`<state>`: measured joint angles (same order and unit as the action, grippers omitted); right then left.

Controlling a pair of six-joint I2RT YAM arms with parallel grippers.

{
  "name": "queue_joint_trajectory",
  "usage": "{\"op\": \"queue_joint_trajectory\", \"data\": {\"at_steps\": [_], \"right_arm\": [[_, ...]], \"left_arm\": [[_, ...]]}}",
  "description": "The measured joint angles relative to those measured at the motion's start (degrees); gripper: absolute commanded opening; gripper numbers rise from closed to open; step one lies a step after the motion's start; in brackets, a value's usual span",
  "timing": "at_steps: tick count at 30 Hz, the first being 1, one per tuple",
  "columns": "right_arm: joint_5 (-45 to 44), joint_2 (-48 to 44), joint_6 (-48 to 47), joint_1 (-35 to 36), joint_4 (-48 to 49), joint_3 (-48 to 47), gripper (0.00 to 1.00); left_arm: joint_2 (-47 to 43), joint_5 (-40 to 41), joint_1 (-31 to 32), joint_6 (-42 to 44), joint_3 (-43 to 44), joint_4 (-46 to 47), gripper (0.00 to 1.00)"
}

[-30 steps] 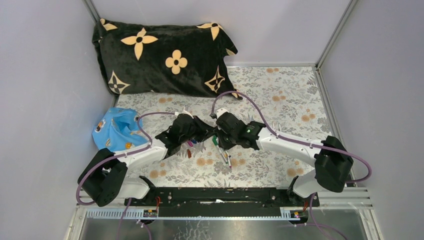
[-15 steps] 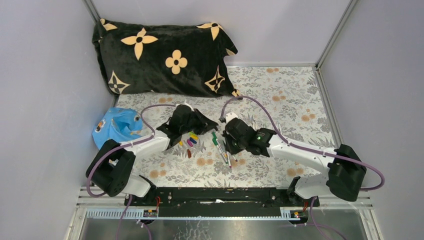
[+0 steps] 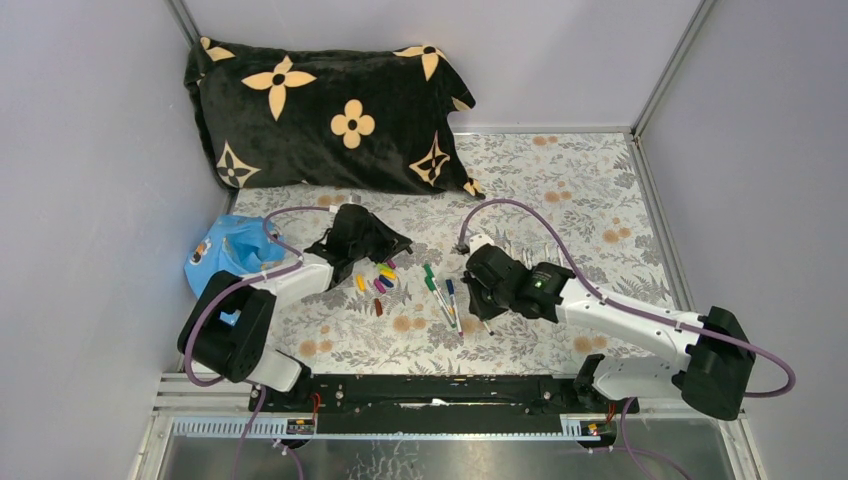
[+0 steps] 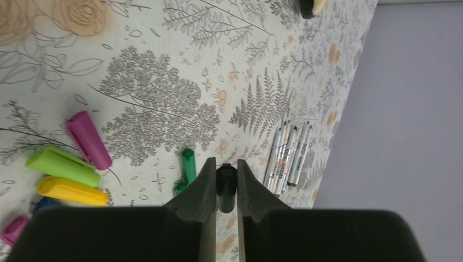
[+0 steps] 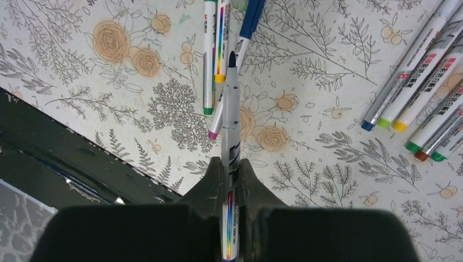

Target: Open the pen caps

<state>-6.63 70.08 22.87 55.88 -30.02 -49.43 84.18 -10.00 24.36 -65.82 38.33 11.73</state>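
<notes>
Left gripper (image 4: 226, 173) is clamped on a black cap (image 4: 226, 188), held over the floral table (image 3: 590, 200). Right gripper (image 5: 230, 164) is closed on one pen (image 5: 231, 103), whose black tip is bare and points away from the fingers. Loose caps (image 3: 379, 279) lie left of the table's centre, toward its near edge. Three capped pens (image 3: 442, 297) lie just beside them. More pens (image 5: 426, 82) lie grouped side by side.

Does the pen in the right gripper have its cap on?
No, the pen in the right gripper shows a bare black tip.
</notes>
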Motion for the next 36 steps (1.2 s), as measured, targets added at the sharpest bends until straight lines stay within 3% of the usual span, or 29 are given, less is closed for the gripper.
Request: {"op": "queue_joint_trajectory", "data": {"at_steps": [8,13,17,25,31,36], "right_arm": [[-2.82,-1.42,1.46,-0.02,-1.51,1.73,0.0],[-6.95,4.7,1.64,-1.79,-2.67,-1.44,0.0],[-8.83,10.32,1.62,-5.62,-1.38,-2.54,0.0],[-10.58,17.4,1.14,-12.11,0.52,-5.53,0.02],[-10.78,23.3,0.59,-14.49,2.58,-6.6,0.04],[-10.78,25.62,0.28,-14.97,3.8,-6.6,0.07]], "left_arm": [[0.94,0.28,-0.72,1.57,0.22,-2.64,0.0],[1.05,1.03,-0.68,2.23,0.2,-5.53,0.01],[1.05,1.9,-0.11,2.54,-0.44,-7.15,0.12],[1.57,3.52,0.96,2.34,-2.8,-9.29,0.45],[1.97,3.85,1.51,2.12,-2.8,-9.29,0.59],[1.88,3.89,1.53,2.1,-2.8,-9.55,0.64]]}}
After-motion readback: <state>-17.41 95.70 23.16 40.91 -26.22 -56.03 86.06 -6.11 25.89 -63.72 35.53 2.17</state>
